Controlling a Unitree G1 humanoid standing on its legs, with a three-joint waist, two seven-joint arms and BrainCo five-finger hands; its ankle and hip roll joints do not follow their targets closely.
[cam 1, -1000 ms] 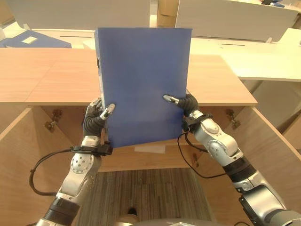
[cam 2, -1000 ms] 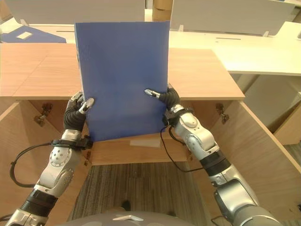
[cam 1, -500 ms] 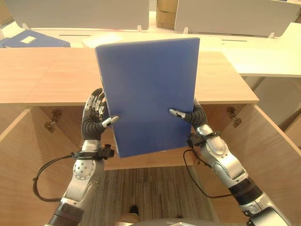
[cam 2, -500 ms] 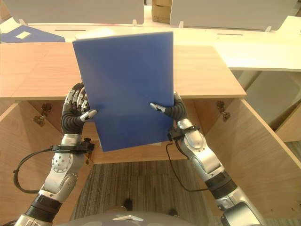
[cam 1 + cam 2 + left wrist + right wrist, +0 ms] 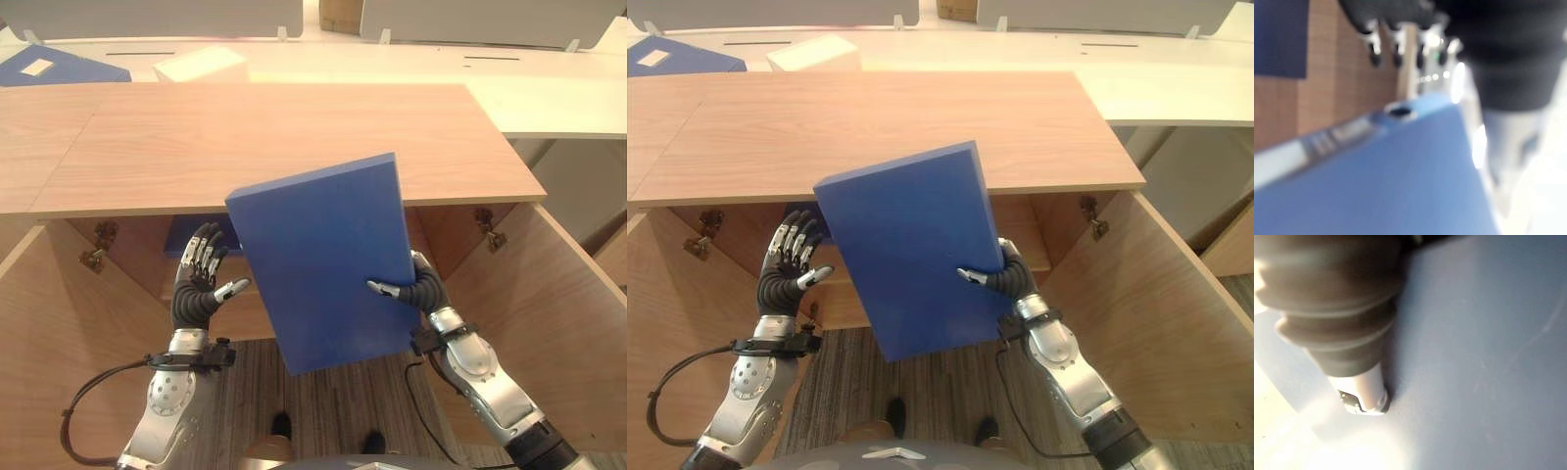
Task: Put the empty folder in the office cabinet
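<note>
Nearest, the right hand (image 5: 419,291) pinches the blue folder (image 5: 328,259) by its right edge, thumb across the front cover. The left hand (image 5: 201,281) hangs just beside the folder's left edge, fingers straight and spread, grasping nothing. The folder is held aloft, tilted, its long axis running up and away toward the open cabinet (image 5: 245,166) behind it, whose doors (image 5: 558,313) stand wide; the right hand alone carries it.

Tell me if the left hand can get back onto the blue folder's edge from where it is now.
Probably yes. The left hand is open just beside the blue folder, which the right hand grips tilted in front of the open cabinet. Nothing stands between them.
</note>
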